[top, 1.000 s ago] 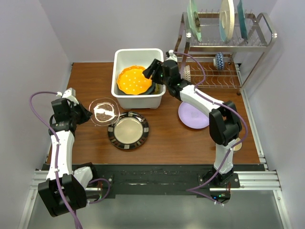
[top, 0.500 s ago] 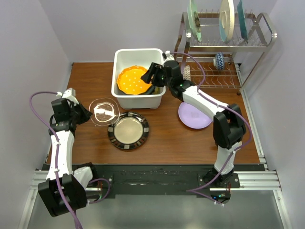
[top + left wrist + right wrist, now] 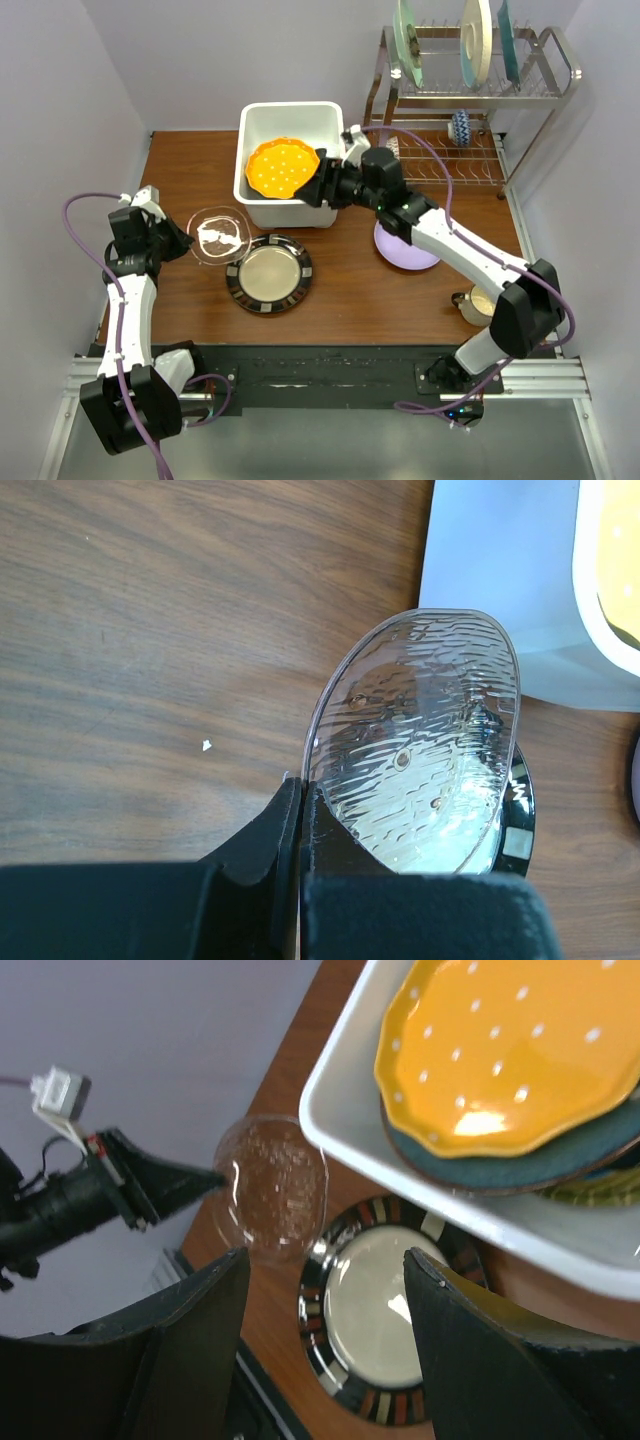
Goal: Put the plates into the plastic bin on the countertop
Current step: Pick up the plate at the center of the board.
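Observation:
The white plastic bin [image 3: 254, 120] stands at the back of the countertop [image 3: 330, 300]. In it lies an orange dotted plate [image 3: 283, 167] on top of a dark teal plate [image 3: 560, 1165]. My right gripper [image 3: 318, 183] hovers open and empty over the bin's front right corner; in its wrist view the right gripper [image 3: 325, 1260] frames the black-rimmed striped plate [image 3: 390, 1310]. My left gripper [image 3: 300, 792] is shut on the rim of the clear glass plate [image 3: 415, 745], left of the striped plate [image 3: 268, 273]. A lilac plate [image 3: 405, 250] lies partly under my right arm.
A metal wire rack [image 3: 470, 90] at the back right holds three large upright plates and a small patterned cup [image 3: 459, 127]. A cream mug [image 3: 478, 305] sits near the right arm's elbow. The bin wall [image 3: 500, 580] is just beyond the glass plate.
My right gripper has drawn back out of the bin toward its front corner, leaving the orange plate inside. Its elbow swung right, uncovering the mug. The left arm has not moved.

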`<state>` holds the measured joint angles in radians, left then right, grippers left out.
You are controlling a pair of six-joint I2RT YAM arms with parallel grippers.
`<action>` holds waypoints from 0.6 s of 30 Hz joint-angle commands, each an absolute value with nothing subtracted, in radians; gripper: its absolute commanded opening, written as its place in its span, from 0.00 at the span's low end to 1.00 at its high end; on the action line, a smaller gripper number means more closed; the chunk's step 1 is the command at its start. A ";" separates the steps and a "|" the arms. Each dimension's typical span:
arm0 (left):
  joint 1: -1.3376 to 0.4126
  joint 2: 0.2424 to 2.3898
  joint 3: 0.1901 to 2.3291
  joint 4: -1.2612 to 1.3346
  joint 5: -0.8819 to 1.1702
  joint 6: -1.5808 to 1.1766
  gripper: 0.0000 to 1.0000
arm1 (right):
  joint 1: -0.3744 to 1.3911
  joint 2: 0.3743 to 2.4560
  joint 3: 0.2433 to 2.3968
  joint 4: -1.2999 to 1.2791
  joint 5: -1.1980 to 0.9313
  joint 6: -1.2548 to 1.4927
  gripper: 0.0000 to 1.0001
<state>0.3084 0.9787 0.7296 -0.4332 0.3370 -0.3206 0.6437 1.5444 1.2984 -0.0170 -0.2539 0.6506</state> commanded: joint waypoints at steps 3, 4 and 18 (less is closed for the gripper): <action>0.321 0.956 0.727 -0.387 0.363 -0.308 0.00 | 0.722 1.488 1.142 -0.094 -0.265 0.601 0.66; 0.319 0.959 0.727 -0.385 0.365 -0.308 0.00 | 0.732 1.488 1.093 -0.091 -0.258 0.606 0.66; 0.319 0.956 0.726 -0.385 0.379 -0.308 0.00 | 0.746 1.448 0.700 0.290 -0.187 0.853 0.63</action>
<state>0.3084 0.9749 0.7258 -0.4313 0.3561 -0.3206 0.7406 1.4792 0.7513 0.0837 -0.2241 0.7467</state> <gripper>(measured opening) 0.024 0.643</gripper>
